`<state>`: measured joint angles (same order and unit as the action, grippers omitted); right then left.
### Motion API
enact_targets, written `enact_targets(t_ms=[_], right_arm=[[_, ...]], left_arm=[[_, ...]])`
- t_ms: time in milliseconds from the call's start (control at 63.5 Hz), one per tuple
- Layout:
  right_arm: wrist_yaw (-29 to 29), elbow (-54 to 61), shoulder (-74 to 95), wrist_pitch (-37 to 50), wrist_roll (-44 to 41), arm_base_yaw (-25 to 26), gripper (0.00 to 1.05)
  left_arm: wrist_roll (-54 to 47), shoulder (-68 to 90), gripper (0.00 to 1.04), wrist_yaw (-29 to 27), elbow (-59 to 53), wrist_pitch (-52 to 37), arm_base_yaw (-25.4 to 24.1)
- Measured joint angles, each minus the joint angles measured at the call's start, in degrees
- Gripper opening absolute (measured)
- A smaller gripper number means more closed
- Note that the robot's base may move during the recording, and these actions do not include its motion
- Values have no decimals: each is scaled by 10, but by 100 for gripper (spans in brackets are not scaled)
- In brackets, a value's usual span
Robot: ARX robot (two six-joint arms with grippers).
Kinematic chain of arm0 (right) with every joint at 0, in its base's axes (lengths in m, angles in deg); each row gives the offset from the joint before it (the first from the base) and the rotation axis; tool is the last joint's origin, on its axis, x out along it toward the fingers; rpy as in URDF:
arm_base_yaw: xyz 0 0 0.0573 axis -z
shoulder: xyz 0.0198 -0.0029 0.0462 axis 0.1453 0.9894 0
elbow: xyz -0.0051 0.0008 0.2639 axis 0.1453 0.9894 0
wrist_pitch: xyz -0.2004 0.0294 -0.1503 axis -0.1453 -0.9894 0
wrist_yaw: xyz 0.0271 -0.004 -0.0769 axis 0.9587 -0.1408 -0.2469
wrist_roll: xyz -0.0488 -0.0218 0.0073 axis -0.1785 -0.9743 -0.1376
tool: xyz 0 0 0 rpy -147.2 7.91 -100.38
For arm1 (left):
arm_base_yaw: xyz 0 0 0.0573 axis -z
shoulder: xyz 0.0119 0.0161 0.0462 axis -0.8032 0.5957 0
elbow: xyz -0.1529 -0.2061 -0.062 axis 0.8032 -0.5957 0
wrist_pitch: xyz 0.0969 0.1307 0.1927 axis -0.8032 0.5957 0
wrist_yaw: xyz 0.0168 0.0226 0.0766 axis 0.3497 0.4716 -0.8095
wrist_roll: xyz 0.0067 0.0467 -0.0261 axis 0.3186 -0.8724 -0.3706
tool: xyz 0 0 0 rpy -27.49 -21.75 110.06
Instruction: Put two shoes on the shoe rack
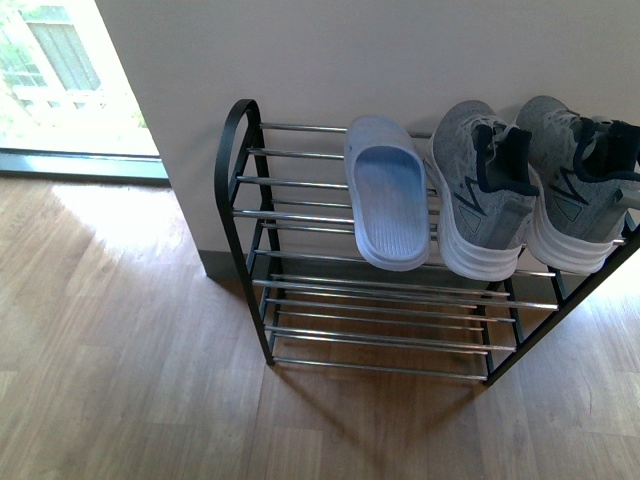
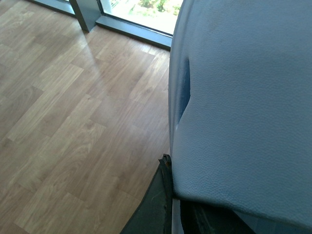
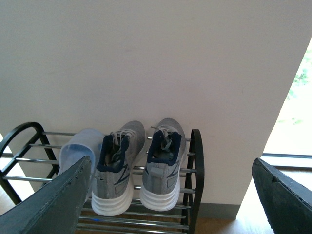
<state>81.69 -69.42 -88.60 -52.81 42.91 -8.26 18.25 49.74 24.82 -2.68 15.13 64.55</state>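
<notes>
Slide (image 2: pixel 243 107) in left gripper (image 2: pixel 170 204), w/ rack (image 1: pixel 300 290) far off.

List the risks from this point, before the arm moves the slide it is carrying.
1. The left gripper seems to hold the second slide only near its edge, so it might slip.
2. The free space on the shoe rack lies left of the placed slide; a careless approach may knock that slide, whose heel overhangs the front bar.
3. The sneakers also overhang the front and could be jolted off.
</notes>
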Motion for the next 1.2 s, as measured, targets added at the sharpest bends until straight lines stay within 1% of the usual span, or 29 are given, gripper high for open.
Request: enact_targets(t_ms=[94,173,252,331,409,441,504,614,756,819,866,1039,1196], right_arm=[[0,0,0,0,0,0,96],[0,0,0,0,0,0,96],[0,0,0,0,0,0,96],[0,0,0,0,0,0,96],[0,0,0,0,0,0,96],[0,0,0,0,0,0,96],[0,0,0,0,0,0,96],[0,0,0,0,0,0,96],[0,0,0,0,0,0,96],[0,0,0,0,0,0,96],[0,0,0,0,0,0,96],[0,0,0,0,0,0,96],[0,0,0,0,0,0,96]], left_arm=[[-3,43,2,17,3,-66,10],[-3,116,2,57,21,-125,20],[-5,225,2,95,60,-185,31],[-14,330,2,120,105,-219,45],[-21,425,2,144,155,-235,59],[-23,463,2,146,178,-239,63],[-29,524,2,146,217,-240,68],[-30,661,2,154,318,-230,69],[-30,756,2,159,401,-214,69],[-30,801,2,177,448,-205,69],[-30,836,2,176,487,-195,72],[-29,911,2,199,580,-163,75],[-28,967,2,200,662,-126,74]])
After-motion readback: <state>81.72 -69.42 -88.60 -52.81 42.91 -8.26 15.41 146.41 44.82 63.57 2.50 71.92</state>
